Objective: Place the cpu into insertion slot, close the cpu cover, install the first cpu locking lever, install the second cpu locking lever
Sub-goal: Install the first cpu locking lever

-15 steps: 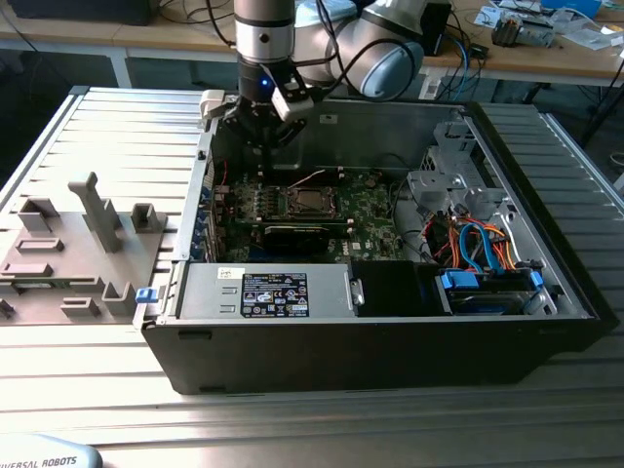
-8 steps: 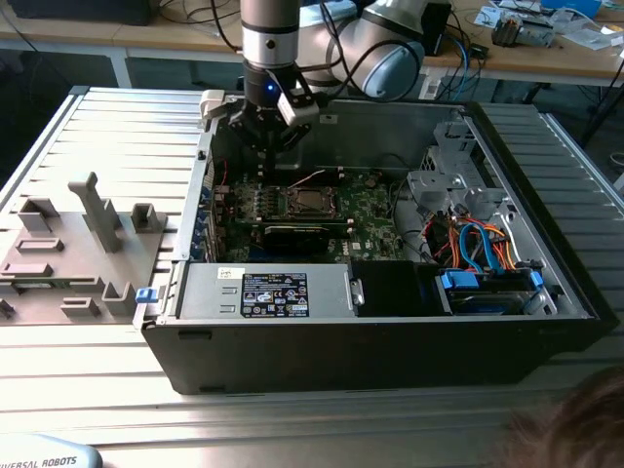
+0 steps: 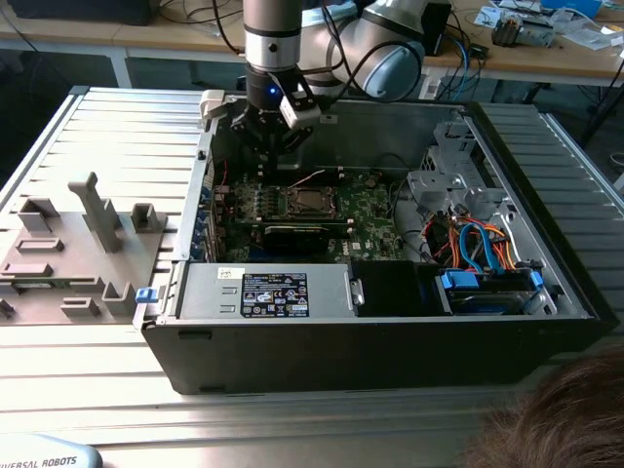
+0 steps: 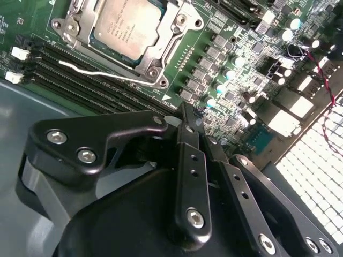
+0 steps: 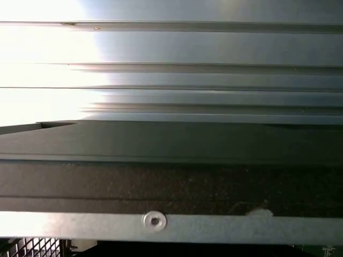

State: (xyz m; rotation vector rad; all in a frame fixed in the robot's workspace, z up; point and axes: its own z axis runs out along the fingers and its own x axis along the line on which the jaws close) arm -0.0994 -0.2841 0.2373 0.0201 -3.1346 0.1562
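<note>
Gripper (image 3: 274,146) inside the open computer case (image 3: 390,361), over the motherboard (image 3: 366,219), fingers clenched tip to tip in the second wrist view (image 4: 187,110) with seemingly nothing held, though part of the pad line is hidden behind the linkage

In the exterior view, cpu (image 3: 310,203) near, at five o'clock from the gripper; power supply (image 3: 273,292) at six o'clock from the chip, drive cables (image 3: 478,244) at three o'clock

In the second wrist view, cpu (image 4: 127,24) seated flat in the insertion slot (image 4: 155,69), with the cpu cover (image 4: 172,25) down around it, dull metal top showing through the window

Just beside the socket, along the memory slots (image 4: 64,67), a thin silver locking lever (image 4: 107,74), judged not yet latched

Judged risks:
- clenched tips sliding off that thin wire, with a snap back against the memory slots
- pressing the lever down without tucking it sideways under its hook, leaving the cover loose over the chip
- tips landing off the lever and scraping the small parts of the board close around the socket
- too steep an approach, linkage fouling the case wall
</note>
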